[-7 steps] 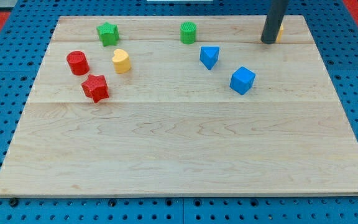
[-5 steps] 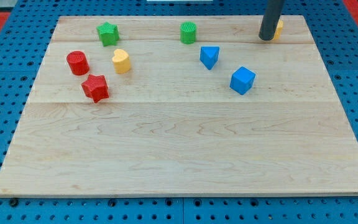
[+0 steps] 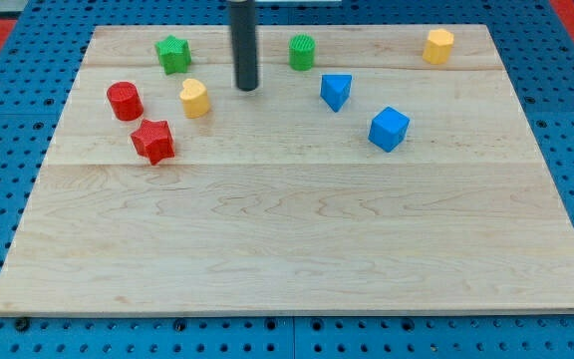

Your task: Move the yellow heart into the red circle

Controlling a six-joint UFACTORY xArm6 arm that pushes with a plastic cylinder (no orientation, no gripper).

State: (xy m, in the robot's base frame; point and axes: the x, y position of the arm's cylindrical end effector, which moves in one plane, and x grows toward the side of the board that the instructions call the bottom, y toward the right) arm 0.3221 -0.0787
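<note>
Yellow and rounded at the top with a pointed lower end, the yellow heart (image 3: 195, 98) is sitting near the view's upper left of the wooden bench (image 3: 297, 239), upright and untouched, with the red circle (image 3: 125, 101) just to its left across a small gap of bare wood. I am carrying no pincer at all, only a dark rod, so there is nothing to be clenched or released; my tip (image 3: 247, 88) is resting on the bench just to the right of the heart and a little toward the view's top, apart from it. As I judge it, I am lining up behind the heart for the push, and nothing is pushed yet. The next move is calling for me to drop slightly toward the view's bottom so I am level with the heart, then slide leftward so it is travelling straight at the circle. The red star (image 3: 152, 141) is lying just below that path, so a skewed shove could send the heart into it. Farther off are the green star (image 3: 172, 54), a green cylinder (image 3: 302, 52), two blue blocks (image 3: 336, 91) (image 3: 389, 129) and a second yellow block (image 3: 438, 46).
</note>
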